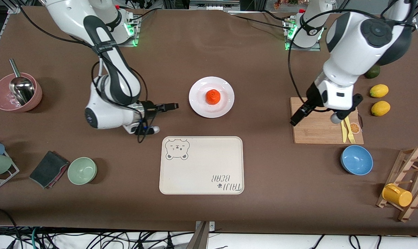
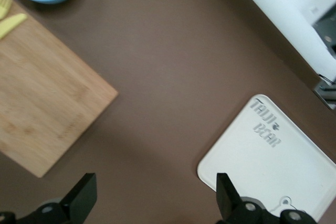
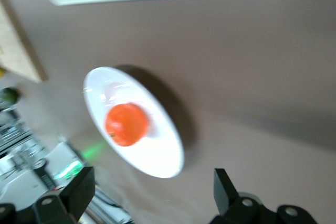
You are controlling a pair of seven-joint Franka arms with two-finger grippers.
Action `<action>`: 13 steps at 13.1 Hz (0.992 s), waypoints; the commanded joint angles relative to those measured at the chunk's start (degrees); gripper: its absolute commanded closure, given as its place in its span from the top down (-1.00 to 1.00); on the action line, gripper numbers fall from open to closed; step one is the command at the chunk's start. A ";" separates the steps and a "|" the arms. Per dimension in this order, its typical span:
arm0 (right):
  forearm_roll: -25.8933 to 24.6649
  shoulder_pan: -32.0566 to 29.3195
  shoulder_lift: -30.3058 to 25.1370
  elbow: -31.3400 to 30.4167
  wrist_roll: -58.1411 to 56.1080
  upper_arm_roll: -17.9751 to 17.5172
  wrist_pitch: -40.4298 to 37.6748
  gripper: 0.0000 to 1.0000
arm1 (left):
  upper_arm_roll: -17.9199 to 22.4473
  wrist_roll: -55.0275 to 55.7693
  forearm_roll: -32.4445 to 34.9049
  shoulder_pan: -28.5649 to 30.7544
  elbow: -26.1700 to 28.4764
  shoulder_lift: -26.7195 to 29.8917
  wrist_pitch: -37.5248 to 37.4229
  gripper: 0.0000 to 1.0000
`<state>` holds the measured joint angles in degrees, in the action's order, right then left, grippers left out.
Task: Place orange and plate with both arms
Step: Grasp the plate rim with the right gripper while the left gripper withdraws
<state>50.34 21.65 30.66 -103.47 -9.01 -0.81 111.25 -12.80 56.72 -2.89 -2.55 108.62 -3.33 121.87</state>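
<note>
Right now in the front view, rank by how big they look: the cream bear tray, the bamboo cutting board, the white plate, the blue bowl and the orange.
1. Cream rectangular bear tray
2. Bamboo cutting board, partly hidden by the left arm
3. Round white plate
4. Blue bowl
5. Small orange, sitting on the plate

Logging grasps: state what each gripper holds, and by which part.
Nothing is held. The left gripper is open over the table by the cutting board; the right gripper is open beside the plate, where the orange sits.
</note>
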 commanded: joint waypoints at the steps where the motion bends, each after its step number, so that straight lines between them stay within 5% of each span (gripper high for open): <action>1: 7.21 -0.12 3.25 -0.07 -11.15 -0.59 -0.06 1.00 | 3.99 -10.87 1.22 1.67 -0.06 3.67 -5.40 1.00; 6: 13.82 0.06 8.01 -0.33 -24.37 -0.86 -0.15 1.00 | 11.39 -33.92 1.13 2.46 -7.71 3.59 -16.55 1.00; 10: 14.79 0.93 10.02 0.02 -27.18 -1.38 -0.77 0.98 | 11.92 -41.87 1.04 3.34 -13.33 3.15 -27.01 1.00; 13: 18.48 1.37 11.70 0.02 -32.38 -1.47 -0.86 0.75 | 10.52 -40.82 1.30 3.08 -18.18 1.75 -36.61 1.00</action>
<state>66.57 22.84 41.12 -103.67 -38.02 -2.22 110.98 -1.09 16.52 -2.73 0.38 94.08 0.37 88.91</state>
